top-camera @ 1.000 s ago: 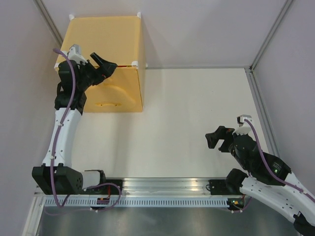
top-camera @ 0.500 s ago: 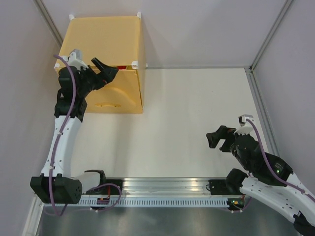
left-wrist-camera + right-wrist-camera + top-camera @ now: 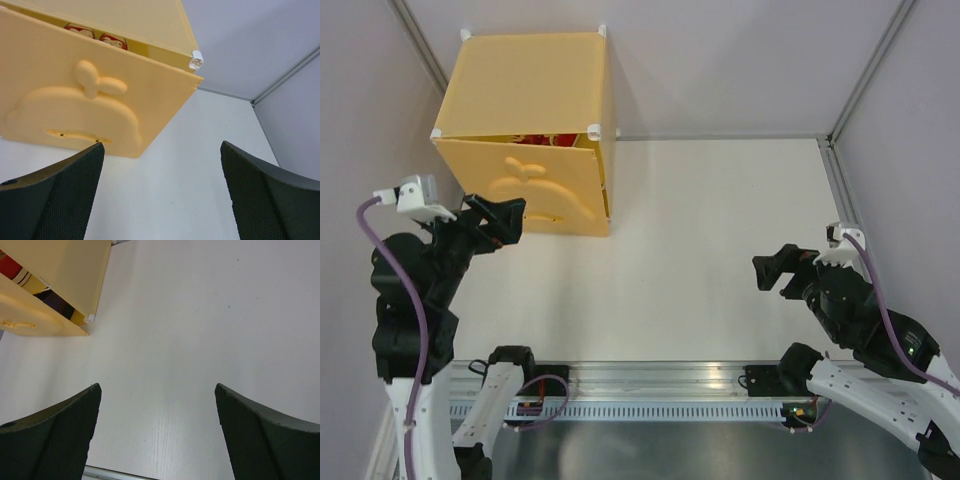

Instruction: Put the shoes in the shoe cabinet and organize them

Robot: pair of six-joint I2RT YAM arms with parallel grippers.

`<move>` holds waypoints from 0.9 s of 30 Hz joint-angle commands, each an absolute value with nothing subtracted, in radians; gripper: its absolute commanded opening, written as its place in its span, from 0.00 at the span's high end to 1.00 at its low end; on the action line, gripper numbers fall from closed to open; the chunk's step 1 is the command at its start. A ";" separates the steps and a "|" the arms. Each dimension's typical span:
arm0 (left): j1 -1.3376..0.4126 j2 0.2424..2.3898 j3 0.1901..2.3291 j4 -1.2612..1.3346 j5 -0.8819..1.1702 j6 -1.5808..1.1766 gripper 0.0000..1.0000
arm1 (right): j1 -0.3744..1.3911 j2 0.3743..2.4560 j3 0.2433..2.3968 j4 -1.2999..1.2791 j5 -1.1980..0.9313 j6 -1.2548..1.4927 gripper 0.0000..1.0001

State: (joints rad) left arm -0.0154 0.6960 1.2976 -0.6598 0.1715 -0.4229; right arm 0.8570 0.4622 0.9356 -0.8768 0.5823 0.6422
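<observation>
The yellow-orange shoe cabinet (image 3: 535,95) stands at the back left, its apple-embossed door (image 3: 540,190) leaning slightly ajar. Red sneakers (image 3: 542,139) show through the gap at the door's top, also in the left wrist view (image 3: 97,36). A dark purple shoe (image 3: 55,302) shows through the side gap in the right wrist view. My left gripper (image 3: 498,222) is open and empty, a little in front of the door. My right gripper (image 3: 782,272) is open and empty over the table at the right.
Grey walls enclose the white table (image 3: 720,230) at the left, back and right. A metal rail (image 3: 650,380) runs along the near edge by the arm bases.
My left gripper has pulled back from the cabinet's top front edge toward the near side and the door now leans further open. The right arm shifted slightly right.
</observation>
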 commanded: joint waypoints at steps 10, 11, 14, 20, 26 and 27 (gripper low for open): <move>-0.078 0.348 1.407 -1.019 -0.268 -0.336 0.00 | 0.854 0.416 1.163 -0.943 0.681 0.448 0.02; -0.083 0.333 1.402 -1.019 -0.285 -0.348 0.00 | 0.856 0.397 1.181 -0.946 0.686 0.428 0.02; -0.109 0.302 1.407 -1.029 -0.340 -0.350 0.00 | 0.856 0.355 1.203 -0.968 0.718 0.417 0.02; -0.167 0.244 1.358 -1.038 -0.426 -0.342 0.00 | 0.854 0.252 1.192 -0.974 0.749 0.422 0.02; -0.213 0.177 1.319 -1.040 -0.485 -0.339 0.00 | 0.856 0.219 1.190 -0.969 0.746 0.420 0.02; -0.218 0.170 1.316 -1.040 -0.494 -0.339 0.00 | 0.857 0.225 1.187 -0.971 0.744 0.420 0.02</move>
